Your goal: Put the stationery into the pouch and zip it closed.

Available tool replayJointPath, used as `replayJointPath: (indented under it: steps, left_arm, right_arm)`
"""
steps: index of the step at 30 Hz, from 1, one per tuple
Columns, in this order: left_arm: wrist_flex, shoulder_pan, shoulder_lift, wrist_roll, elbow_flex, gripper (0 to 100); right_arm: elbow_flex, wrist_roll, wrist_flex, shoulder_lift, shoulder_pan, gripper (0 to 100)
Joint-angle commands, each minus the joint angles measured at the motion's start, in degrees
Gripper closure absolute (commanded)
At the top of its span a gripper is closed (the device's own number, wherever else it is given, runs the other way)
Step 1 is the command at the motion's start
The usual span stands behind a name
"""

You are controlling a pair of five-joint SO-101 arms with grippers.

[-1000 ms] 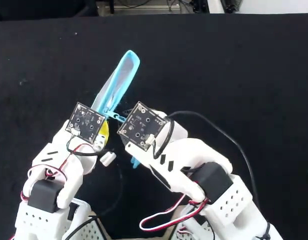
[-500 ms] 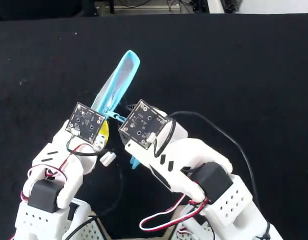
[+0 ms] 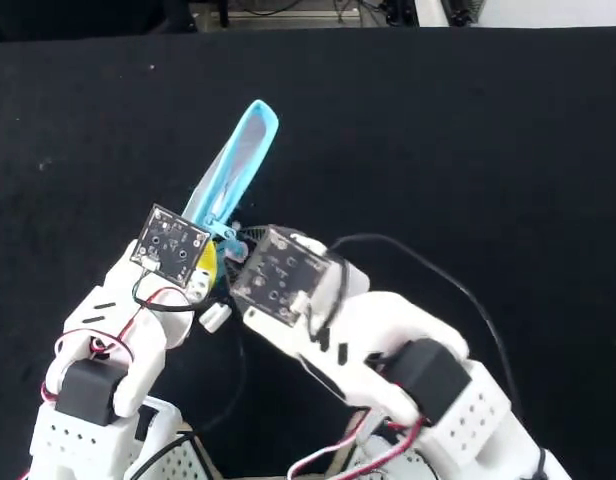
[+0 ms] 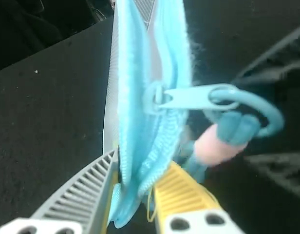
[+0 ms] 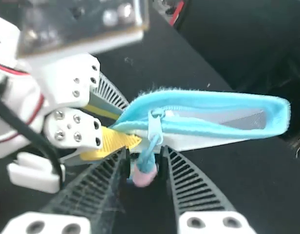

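Right wrist view gives the clearest read: the pouch [image 5: 213, 114] stands on edge above the table [image 3: 468, 150], zip side facing this camera. The left gripper [image 5: 121, 117] is clamped on the pouch's near end, yellow jaw on one face and grey jaw on the other. The zip slider [image 5: 155, 117] sits just beside that clamped end. From the slider to the pouch's far end the mouth looks unzipped, with pale lining showing between the blue edges. The right gripper [image 5: 144, 156] has its black jaws part open on either side of the pull cord [image 5: 149, 155] hanging from the slider, loose around it just above its pink bead [image 5: 140, 178]. No stationery is visible, so I cannot tell whether any is inside the pouch. The main risk, as I judge it, is getting a hold on the cord. It is thin and slack, so it could slide out of the jaws, or the bead could pop free, before the slider travels. A pull angled away from the pouch's zip line could jam the slider or drag the pouch out of the left gripper's clamp. Zipping now could also seal the pouch with nothing in it.
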Motion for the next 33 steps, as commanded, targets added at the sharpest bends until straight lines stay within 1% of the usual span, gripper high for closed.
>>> replayJointPath:
  steps: [1,3,8,11,21,27,33]
  left_arm:
    - [0.26,-0.48,-0.26,-0.18,-2.59,97]
    - [0.26,-0.48,-0.26,-0.18,-2.59,97]
    - [0.35,-0.48,-0.26,-0.18,-2.59,97]
    - [1.41,-0.48,-0.26,-0.18,-2.68,97]
    - [2.20,-0.66,-0.26,-0.18,-2.68,97]
    - [2.20,-0.84,-0.26,-0.18,-2.68,97]
    - [1.93,-0.57,-0.26,-0.18,-2.68,97]
  right_arm:
    - [-0.84,-0.53,0.09,-1.98,-0.18,88.6]
    - [0.66,-0.53,-0.97,-1.98,-0.18,88.6]
    - [7.08,-0.53,-9.58,-1.98,-0.18,88.6]
    - [9.01,-0.53,-12.31,-2.07,-0.18,88.6]
    - [8.57,-0.53,-12.31,-4.62,-0.09,88.6]
    - [8.75,-0.18,-12.31,-5.85,4.04,95.3]
    - [11.03,-0.09,-12.48,-5.67,4.22,95.3]
